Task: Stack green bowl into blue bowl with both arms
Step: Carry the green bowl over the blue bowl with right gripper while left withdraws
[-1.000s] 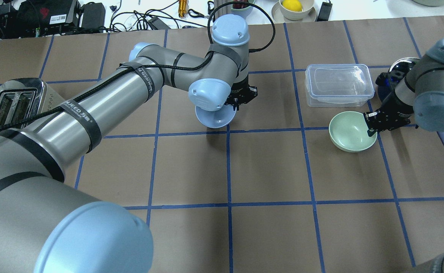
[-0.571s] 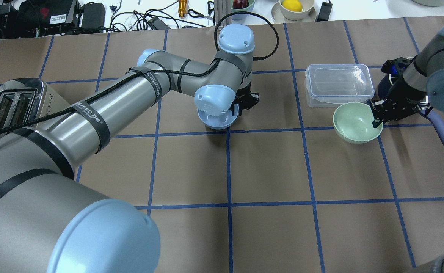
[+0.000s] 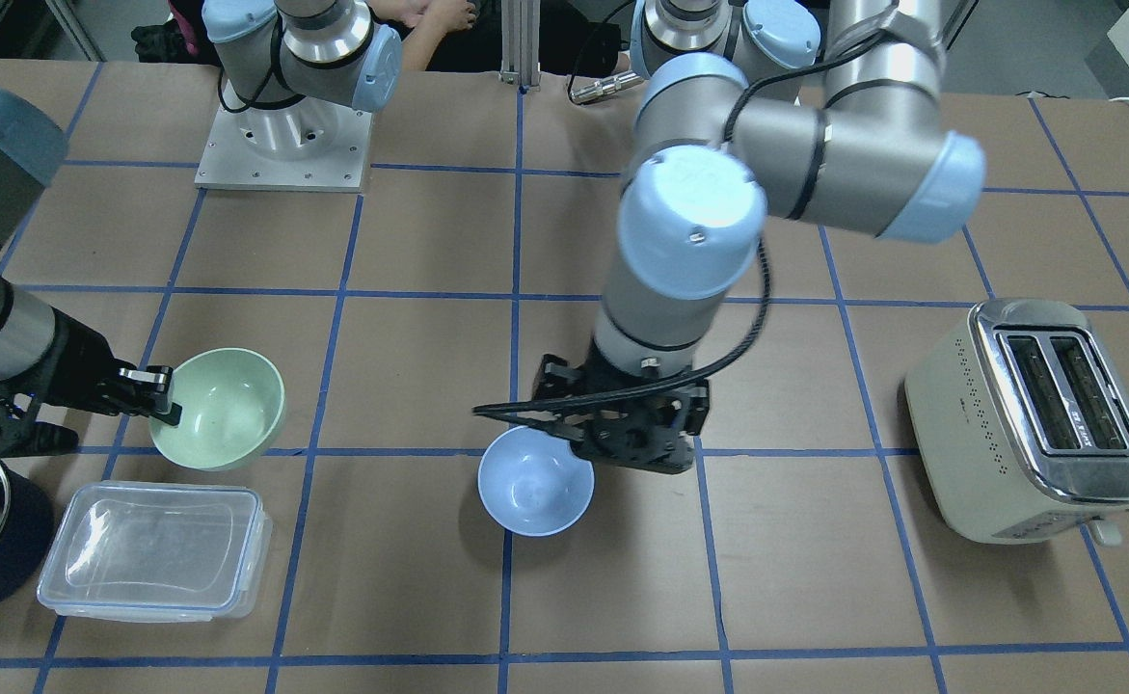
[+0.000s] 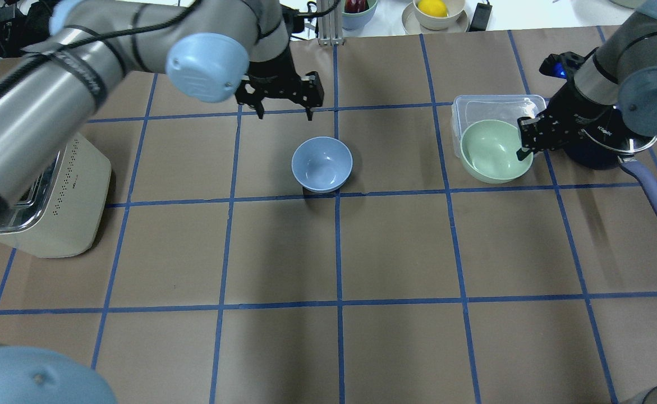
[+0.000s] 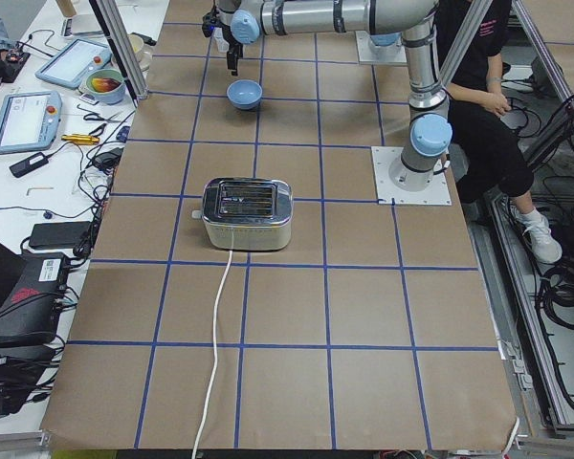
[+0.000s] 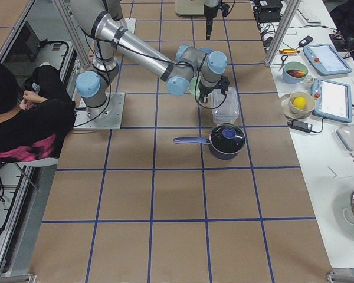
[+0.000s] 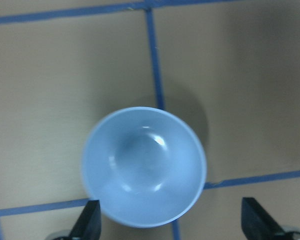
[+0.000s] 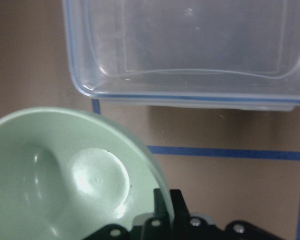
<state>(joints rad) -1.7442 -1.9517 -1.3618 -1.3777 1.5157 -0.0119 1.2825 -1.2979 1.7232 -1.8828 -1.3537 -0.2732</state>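
Since the earlier overhead picture, we see that the left gripper (image 4: 284,112) has let go of the blue bowl (image 4: 322,164) and drawn up and back toward the far side; its fingers (image 7: 90,222) are now spread wide, one at each lower corner of the left wrist view, touching nothing. That bowl sits upright and alone on the table (image 4: 395,247), just beyond a blue tape line. The right gripper (image 4: 524,149) has carried the green bowl (image 4: 494,150) farther from the robot and, it seems, up off the table. It is pressed together on the bowl's rim, one finger inside and one outside. From overhead the bowl now covers the near edge of the clear container (image 4: 491,105), yet the front camera shows the two apart. The bowls are well apart, nothing stacked yet. We cannot make out much of the saucepan (image 4: 649,192) beyond its handle and part of its body, since the right arm crosses it. In the right-end view the green bowl is mostly hidden behind the arm. The toaster (image 4: 53,202) is partly cut off by the left arm. Brown paper with a blue tape grid covers the table; beyond it runs a white bench (image 4: 530,14) with cables and dishes, and a person (image 6: 23,112) in black sits by the robot's base.
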